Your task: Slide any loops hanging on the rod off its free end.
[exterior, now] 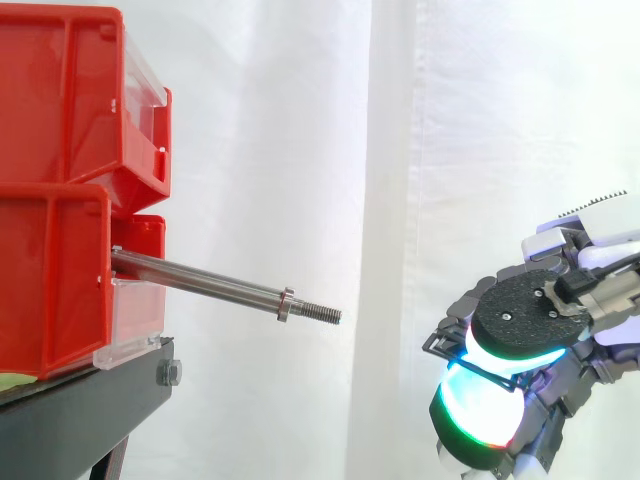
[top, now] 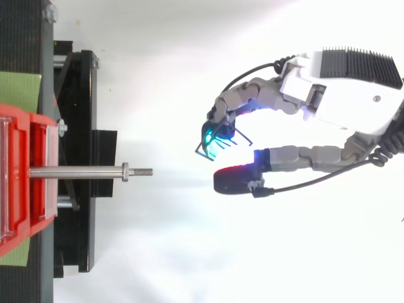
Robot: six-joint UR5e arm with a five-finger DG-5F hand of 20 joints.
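While the steel rod (exterior: 200, 283) sticks out of the red bins (exterior: 60, 200) with its threaded end bare, the side view has the hand (exterior: 530, 320) well apart on the right, lower than the tip. From the top, curled fingers (top: 237, 101) pinch a thin black wire loop (top: 205, 146) (its shape is unclear), beyond the rod's free end.

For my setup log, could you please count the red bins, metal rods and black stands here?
Red bins: 2
Metal rod: 1
Black stand: 1
Total: 4
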